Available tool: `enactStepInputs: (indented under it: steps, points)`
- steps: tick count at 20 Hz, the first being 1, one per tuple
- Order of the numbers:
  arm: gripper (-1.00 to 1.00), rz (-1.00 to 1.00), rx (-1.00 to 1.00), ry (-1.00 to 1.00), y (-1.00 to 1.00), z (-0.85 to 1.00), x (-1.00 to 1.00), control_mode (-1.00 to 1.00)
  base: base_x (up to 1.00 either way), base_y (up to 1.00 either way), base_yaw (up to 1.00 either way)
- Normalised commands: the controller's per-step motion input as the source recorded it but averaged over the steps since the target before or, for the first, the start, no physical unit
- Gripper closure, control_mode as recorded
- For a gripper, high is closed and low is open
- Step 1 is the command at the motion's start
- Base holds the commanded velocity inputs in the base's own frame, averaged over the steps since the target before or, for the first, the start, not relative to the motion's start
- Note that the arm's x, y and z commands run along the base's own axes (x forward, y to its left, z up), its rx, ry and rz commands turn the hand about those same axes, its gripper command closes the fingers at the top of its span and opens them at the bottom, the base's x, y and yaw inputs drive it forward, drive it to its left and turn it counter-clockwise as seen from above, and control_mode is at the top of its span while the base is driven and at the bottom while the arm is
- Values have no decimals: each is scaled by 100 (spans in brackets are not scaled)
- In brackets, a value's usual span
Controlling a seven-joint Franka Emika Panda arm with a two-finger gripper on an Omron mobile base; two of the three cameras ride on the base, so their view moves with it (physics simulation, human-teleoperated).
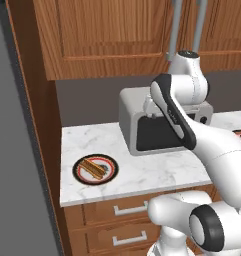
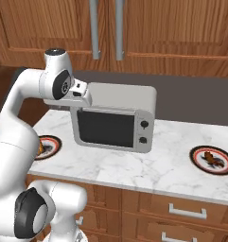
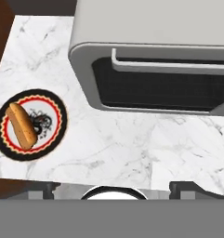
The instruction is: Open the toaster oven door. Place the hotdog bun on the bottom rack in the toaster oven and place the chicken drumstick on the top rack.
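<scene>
The light-grey toaster oven stands on the marble counter, and its door with the dark glass is upright and looks shut. In the hand view I look down on the door and the handle bar along its top edge. My gripper hovers above and in front of the oven's top left corner, open, its fingertips wide apart with nothing between them. The hotdog bun lies on a round plate left of the oven. The chicken drumstick rests on a plate to the right.
Wooden wall cabinets hang over the counter and drawers sit below its front edge. A tall wooden panel closes off the counter's left end. Bare marble lies between the bun's plate and the oven.
</scene>
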Motion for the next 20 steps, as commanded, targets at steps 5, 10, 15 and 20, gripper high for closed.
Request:
enactStepInputs:
  steps: [5,10,15,20]
  points:
    - [-100,0,0,0,0,0,0,100,8,45,-2]
    - [-100,0,0,0,0,0,0,100,23,43,0]
    - [-100,0,0,0,0,0,0,100,30,42,0]
    - [-100,0,0,0,0,0,0,100,42,30,0]
